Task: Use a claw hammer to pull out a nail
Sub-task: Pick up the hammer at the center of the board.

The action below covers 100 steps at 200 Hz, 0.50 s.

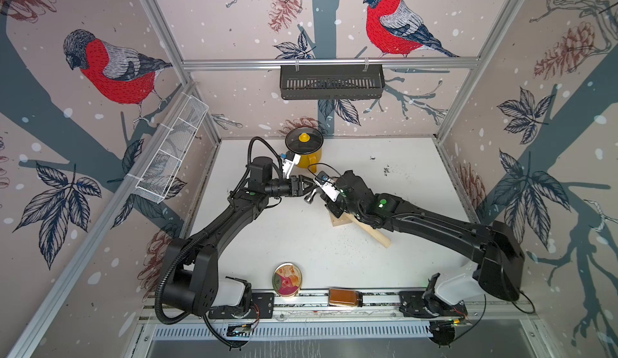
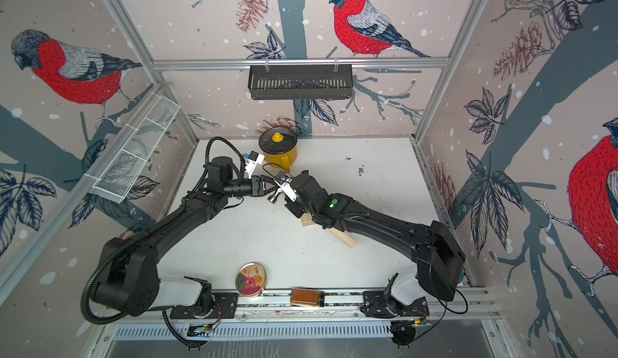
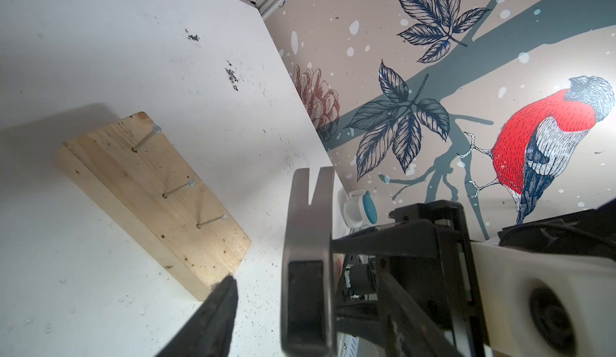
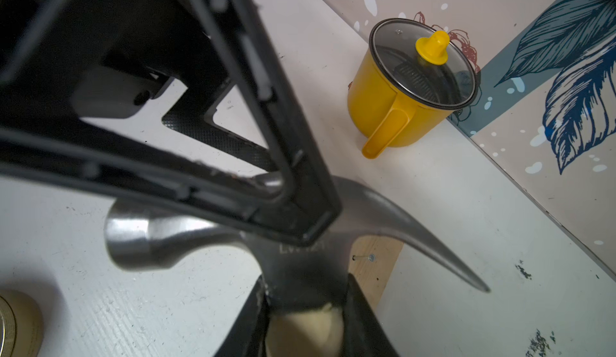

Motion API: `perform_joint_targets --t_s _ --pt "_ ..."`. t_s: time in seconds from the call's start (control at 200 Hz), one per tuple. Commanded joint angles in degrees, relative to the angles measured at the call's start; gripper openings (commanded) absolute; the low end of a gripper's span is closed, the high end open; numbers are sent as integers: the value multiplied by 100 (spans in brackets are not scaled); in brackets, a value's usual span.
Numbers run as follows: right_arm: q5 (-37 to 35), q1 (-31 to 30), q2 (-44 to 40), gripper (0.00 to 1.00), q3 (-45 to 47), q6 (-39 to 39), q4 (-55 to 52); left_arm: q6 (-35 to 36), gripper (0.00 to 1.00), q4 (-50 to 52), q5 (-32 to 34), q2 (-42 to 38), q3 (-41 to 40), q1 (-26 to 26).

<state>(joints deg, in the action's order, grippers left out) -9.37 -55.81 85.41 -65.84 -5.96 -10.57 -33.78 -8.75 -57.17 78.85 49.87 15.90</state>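
Looking across the white desk (image 1: 418,179), I see the wooden block (image 3: 150,198) near its middle and the claw hammer (image 4: 186,235) raised near the block's end. My right tool (image 4: 305,312) is clamped on its pale handle just below the head; my left tool (image 1: 307,185) stands apart around the head, and three nails (image 3: 178,190) stick out of the block

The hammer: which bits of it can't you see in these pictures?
- Handle of the claw hammer: in both top views the right arm covers most of it; only the end shows.
- Right wrist view: a finger of the left gripper crosses the head; the bottom edge cuts off the handle.
- Left wrist view: the head hides the handle behind it.
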Motion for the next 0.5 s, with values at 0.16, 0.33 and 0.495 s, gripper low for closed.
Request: perform_joint_targets --t_s 0.16,0.33,0.495 --pt "-207 -43 2 1 -146 -114 395 -53 63 -355 -209 25 0 63" --pt "-215 -52 -15 1 -162 -175 369 -19 62 -331 -215 58 4 118" --pt "-250 -53 36 0 -246 -213 355 -8 62 -327 -238 52 8 163"
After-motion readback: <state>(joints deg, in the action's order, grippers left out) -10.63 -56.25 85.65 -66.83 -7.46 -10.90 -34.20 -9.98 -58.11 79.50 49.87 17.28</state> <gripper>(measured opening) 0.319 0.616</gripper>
